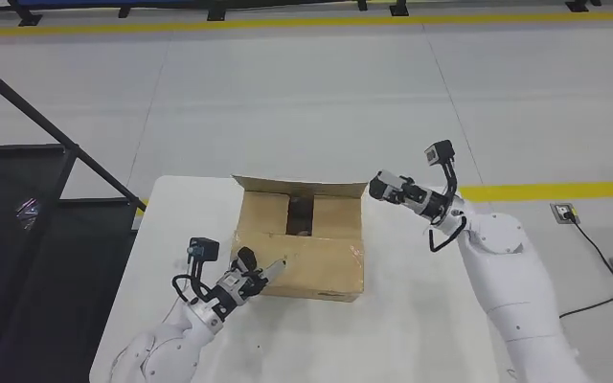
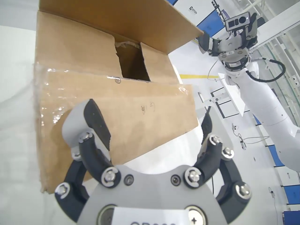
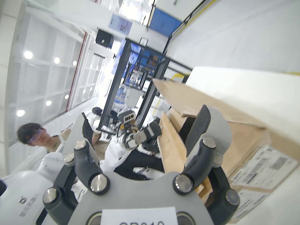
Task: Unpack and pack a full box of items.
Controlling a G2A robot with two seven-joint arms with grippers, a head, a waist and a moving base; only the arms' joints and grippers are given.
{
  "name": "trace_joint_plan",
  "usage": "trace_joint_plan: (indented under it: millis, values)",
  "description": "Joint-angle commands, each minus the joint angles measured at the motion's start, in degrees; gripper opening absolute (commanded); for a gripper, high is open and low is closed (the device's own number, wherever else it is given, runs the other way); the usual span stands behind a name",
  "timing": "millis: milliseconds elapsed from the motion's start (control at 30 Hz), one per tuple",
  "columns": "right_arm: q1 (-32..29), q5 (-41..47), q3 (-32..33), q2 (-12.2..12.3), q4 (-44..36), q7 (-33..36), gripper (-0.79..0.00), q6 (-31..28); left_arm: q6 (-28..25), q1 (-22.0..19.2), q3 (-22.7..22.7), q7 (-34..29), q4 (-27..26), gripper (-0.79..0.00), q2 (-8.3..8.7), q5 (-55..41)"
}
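A brown cardboard box (image 1: pixel 316 268) stands in the middle of the white table (image 1: pixel 421 316). Its back flap (image 1: pixel 299 185) is raised and its front flap stands open. A dark gap (image 1: pixel 300 215) shows between the inner flaps. My left gripper (image 1: pixel 266 266) is open at the box's front left corner, with the front flap (image 2: pixel 117 108) just beyond its fingers (image 2: pixel 96 122). My right gripper (image 1: pixel 375 187) is open at the back right corner, beside the raised flap (image 3: pixel 187 97). Its far finger (image 3: pixel 201 127) is close to the box's side (image 3: pixel 234 129). The box's contents are hidden.
A black metal frame (image 1: pixel 38 124) stands off the table's left side. The table has bare room to the right of the box and in front of it. A white label (image 3: pixel 262 167) is stuck on the box's right side.
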Motion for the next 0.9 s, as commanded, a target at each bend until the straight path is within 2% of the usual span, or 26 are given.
trace_joint_plan:
  millis: [0, 100, 167, 233, 267, 367, 500, 600, 700, 867]
  values:
    - [-1.3, -1.9, -0.2, -0.1, -2.6, -5.7, 0.0, -0.1, 0.0, 0.0, 0.0, 0.0, 0.0, 0.0, 0.0, 0.0]
    - [-2.7, -2.2, -0.7, -0.3, -5.7, -10.0, 0.0, 0.4, -0.1, 0.3, -0.1, 0.0, -0.4, 0.0, 0.01, -0.2]
    - [-2.5, -2.5, -2.3, -0.5, -6.5, -8.8, 0.0, 2.5, -0.2, 0.5, -0.1, 0.0, -0.7, 0.0, 0.02, -0.3]
    - [-1.5, -1.9, -4.0, -0.6, -6.5, -4.8, 0.0, 4.8, -0.2, 0.6, -0.2, 0.0, -0.8, 0.0, 0.03, -0.4]
    - [-0.4, 0.2, -5.2, -0.7, -6.0, 0.4, 0.0, 6.1, -0.2, 0.7, -0.2, 0.0, -0.9, 0.0, 0.03, -0.4]
    - [1.9, 3.7, -6.5, -0.7, -3.5, 9.3, 0.0, 8.8, -0.3, 0.8, -0.2, 0.1, -1.0, 0.0, 0.03, -0.3]
    - [3.3, 5.3, -7.3, -0.4, -1.1, 16.7, 0.0, 11.2, -0.2, 0.7, 0.1, 0.7, -0.9, 0.0, -0.02, 0.2]
    - [4.0, 2.3, -8.2, -0.2, 0.3, 16.4, 0.0, 15.1, 0.1, 0.4, 0.6, 0.9, -0.5, 0.0, -0.1, 0.3]
    - [3.0, 2.0, -8.2, -0.3, 0.3, 10.9, 0.0, 15.1, 0.3, -0.2, 1.1, 0.9, 0.0, 0.0, -0.19, 0.4]
    - [3.1, 4.8, -9.1, -0.4, 1.6, 13.7, 0.0, 19.3, 0.9, -1.0, 1.9, 1.1, 0.6, 0.0, -0.35, 0.6]
